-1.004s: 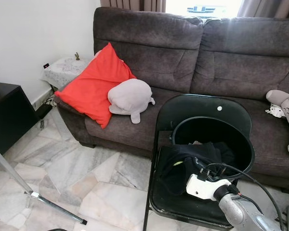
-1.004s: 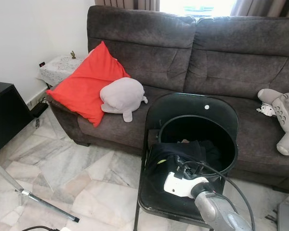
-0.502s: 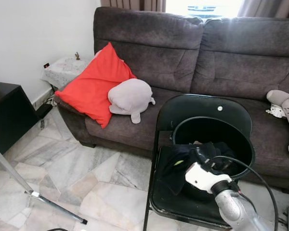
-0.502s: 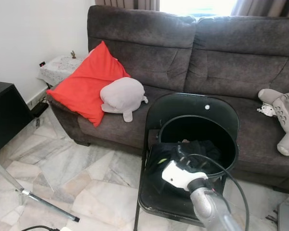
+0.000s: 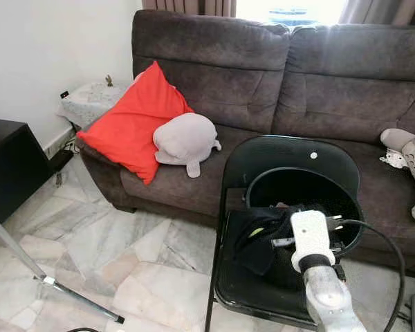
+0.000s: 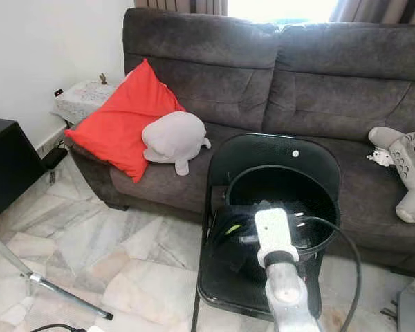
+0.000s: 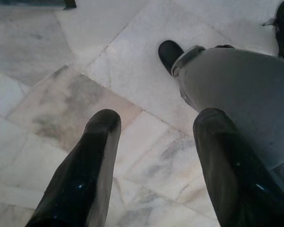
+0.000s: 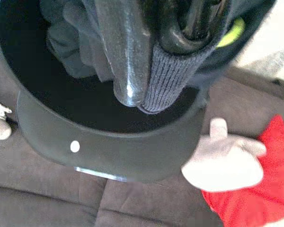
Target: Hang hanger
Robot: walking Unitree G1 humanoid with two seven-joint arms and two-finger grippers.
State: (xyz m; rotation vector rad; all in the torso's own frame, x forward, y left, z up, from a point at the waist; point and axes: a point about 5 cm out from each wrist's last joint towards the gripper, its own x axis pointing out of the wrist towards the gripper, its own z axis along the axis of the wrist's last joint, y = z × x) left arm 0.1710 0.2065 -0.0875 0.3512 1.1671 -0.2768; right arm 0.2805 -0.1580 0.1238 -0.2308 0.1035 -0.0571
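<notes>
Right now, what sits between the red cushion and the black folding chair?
In the left eye view, a grey plush toy lies on the dark brown sofa between the red cushion and the black folding chair.

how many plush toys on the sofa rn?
2. A grey plush lies beside the red cushion at the sofa's left; another grey plush lies at the right edge, partly cut off. More may lie out of frame.

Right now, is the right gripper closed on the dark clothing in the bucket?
Yes. The right gripper is shut on the dark garment over the black bucket.
</notes>
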